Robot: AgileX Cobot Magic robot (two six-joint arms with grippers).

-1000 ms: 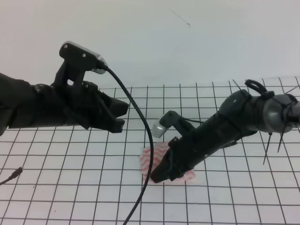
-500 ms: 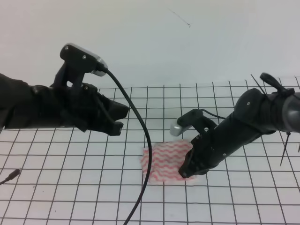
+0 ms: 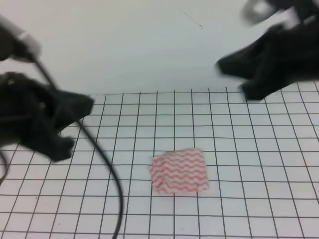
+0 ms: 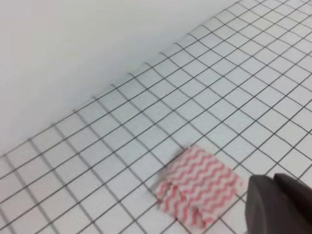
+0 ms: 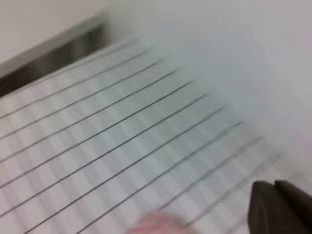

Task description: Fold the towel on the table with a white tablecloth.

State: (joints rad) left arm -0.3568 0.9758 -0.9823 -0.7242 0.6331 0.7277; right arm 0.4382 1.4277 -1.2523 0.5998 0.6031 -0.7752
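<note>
The towel (image 3: 179, 171), white with red-pink wavy stripes, lies folded into a small rectangle on the white grid tablecloth (image 3: 249, 149) near the middle of the table. It also shows in the left wrist view (image 4: 200, 187), and as a pink blur at the bottom of the right wrist view (image 5: 156, 225). My left gripper (image 3: 79, 124) is blurred at the left, away from the towel. Its tips (image 4: 274, 195) look closed and empty. My right gripper (image 3: 232, 77) is blurred, high at the upper right, far above the towel. Its tips (image 5: 274, 197) look closed and empty.
A black cable (image 3: 99, 164) hangs from the left arm and crosses the cloth left of the towel. A plain white wall (image 3: 149, 45) rises behind the far edge of the table. The tablecloth runs on around the towel.
My right gripper has left the towel's right edge and swung up to the upper right. My left arm has drawn back to the left. The towel now lies uncovered and flat.
</note>
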